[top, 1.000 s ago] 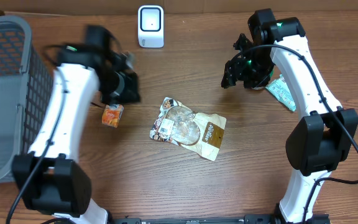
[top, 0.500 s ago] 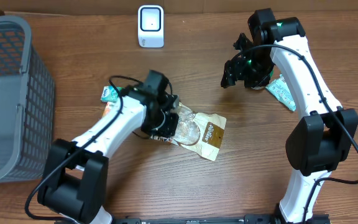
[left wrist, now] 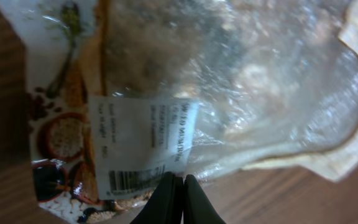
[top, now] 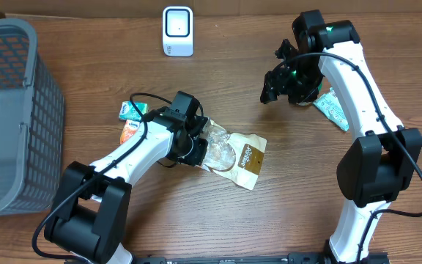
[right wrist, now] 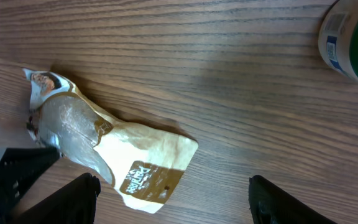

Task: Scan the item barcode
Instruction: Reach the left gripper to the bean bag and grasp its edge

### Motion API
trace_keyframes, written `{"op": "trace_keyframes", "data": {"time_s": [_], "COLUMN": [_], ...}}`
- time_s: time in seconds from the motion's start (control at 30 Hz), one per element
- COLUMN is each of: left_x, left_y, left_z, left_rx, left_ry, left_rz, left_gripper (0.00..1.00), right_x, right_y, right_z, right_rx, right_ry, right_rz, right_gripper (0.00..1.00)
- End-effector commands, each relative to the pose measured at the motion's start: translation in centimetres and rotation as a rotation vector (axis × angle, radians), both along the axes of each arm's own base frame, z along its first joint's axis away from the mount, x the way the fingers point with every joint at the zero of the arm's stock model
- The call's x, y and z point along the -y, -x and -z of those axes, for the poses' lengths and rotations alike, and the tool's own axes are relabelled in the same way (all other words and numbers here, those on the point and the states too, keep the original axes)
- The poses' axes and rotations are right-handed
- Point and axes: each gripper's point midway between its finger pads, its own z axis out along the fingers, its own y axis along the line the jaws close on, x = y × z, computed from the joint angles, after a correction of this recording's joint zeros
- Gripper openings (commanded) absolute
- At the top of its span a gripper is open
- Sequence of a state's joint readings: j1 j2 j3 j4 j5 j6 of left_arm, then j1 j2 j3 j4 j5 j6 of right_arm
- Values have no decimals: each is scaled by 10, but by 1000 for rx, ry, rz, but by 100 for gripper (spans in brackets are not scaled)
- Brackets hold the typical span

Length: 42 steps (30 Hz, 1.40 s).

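1. The clear-windowed tan paper pouch (top: 233,154) lies flat at the centre of the overhead frame on the brown wooden worktop (top: 284,213). Its long axis runs from upper left to lower right.
2. The white left arm (top: 134,158) is the nearer one. It reaches up from the lower left and bends low over the pouch's left end.
3. The white right arm (top: 357,81) stands at the upper right, well apart from the pouch. Its right end effector (right wrist: 173,179) has fingers spread wide and holds nothing.
4. The white box scanner (top: 177,31) sits at the top centre, above the pouch and well apart from it.
5. The left end effector (left wrist: 174,180) has its fingers pressed together at the edge of the white barcode label (left wrist: 145,149). Whether any film is pinched between them I cannot tell.
6. I judge a grip must come first; the printed bars face up, not toward the scanner.
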<state>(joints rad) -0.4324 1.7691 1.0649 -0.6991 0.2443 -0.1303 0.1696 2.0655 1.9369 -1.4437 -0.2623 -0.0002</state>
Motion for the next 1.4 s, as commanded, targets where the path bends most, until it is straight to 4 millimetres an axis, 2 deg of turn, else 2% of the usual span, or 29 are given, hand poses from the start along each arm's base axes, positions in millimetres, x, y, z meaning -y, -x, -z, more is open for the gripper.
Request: {"op": "trace_keyframes", "data": {"time_s": [0.0,0.4,0.57,0.67,0.77,0.9,1.1,1.27,1.37], "left_x": [-14,-22,-14,-6,3,-6,0,5,6], "left_y": [-12,-78,-100,-95,-78,-52,-22,-17,-18], "left_z": [-2,-20,-34,-41,-58,-73,-51,-26,-18], "left_rx": [86,384,485,438,322,148,19,17,39], "left_ry": [-77,-156,-125,-85,-36,-68,-17,25,33], "left_rz": [6,-68,-77,-57,-40,-173,-165,-151,-134], "left_gripper": [4,4,4,4,4,4,4,4,4], "right_x": [3,3,1,1,1,1,1,1,1], "right_y": [-3,-2,-1,0,-1,-2,-3,-3,-2], "right_z": [-6,-6,-6,-6,-6,-6,-6,-6,-6], "right_rx": [20,17,13,7,9,15,21,18,17], "right_ry": [-3,-4,-13,-13,-13,-14,-15,-15,-14], "right_rz": [3,4,3,3,3,3,3,3,3], "right_gripper": [75,75,75,75,75,75,75,75,75]}}
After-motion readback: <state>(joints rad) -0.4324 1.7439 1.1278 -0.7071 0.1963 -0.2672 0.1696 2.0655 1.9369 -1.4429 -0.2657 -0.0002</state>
